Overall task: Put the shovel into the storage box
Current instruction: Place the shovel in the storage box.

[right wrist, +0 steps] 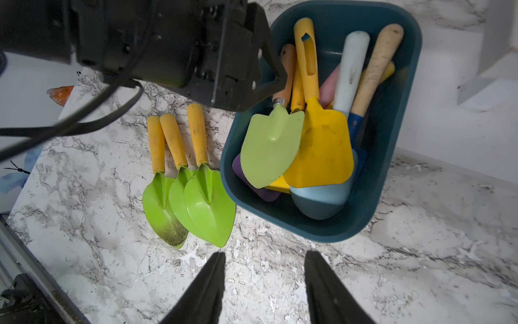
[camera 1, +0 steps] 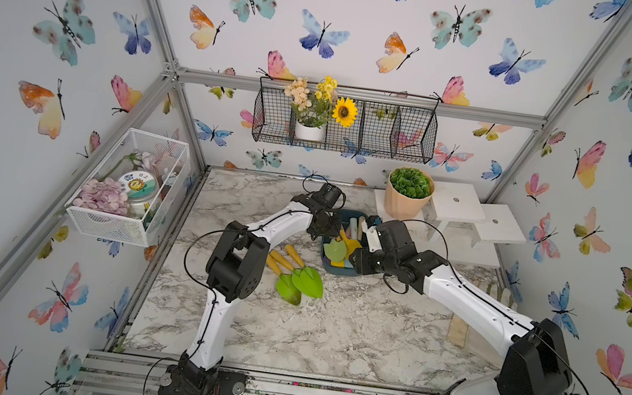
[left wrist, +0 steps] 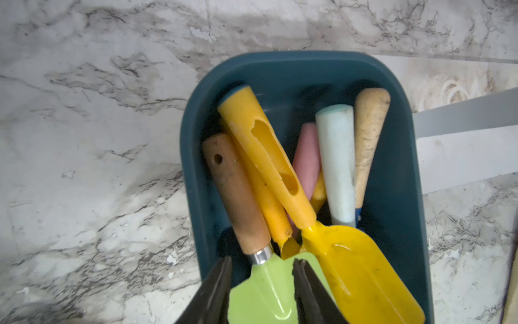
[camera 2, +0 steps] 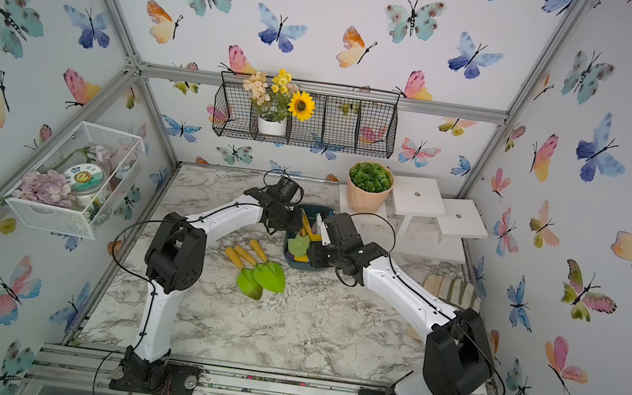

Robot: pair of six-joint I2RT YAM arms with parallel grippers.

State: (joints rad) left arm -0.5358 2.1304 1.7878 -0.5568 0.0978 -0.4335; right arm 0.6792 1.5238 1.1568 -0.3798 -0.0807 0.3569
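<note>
Here the left end effector (left wrist: 262,259) stands open astride the pale green, wooden-handled metal shovel (left wrist: 238,196), which lies just beneath it inside the dark teal plastic storage box (left wrist: 392,196). The right end effector (right wrist: 265,254) gapes empty over the marble-patterned worktop (right wrist: 392,266) nearby.

white arm links (camera 1: 472,300), black joints (camera 1: 231,262), thin black cables (right wrist: 28,131)

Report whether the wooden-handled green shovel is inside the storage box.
Inside: the wooden-handled green shovel lies atop other shovels within the storage box walls.
</note>
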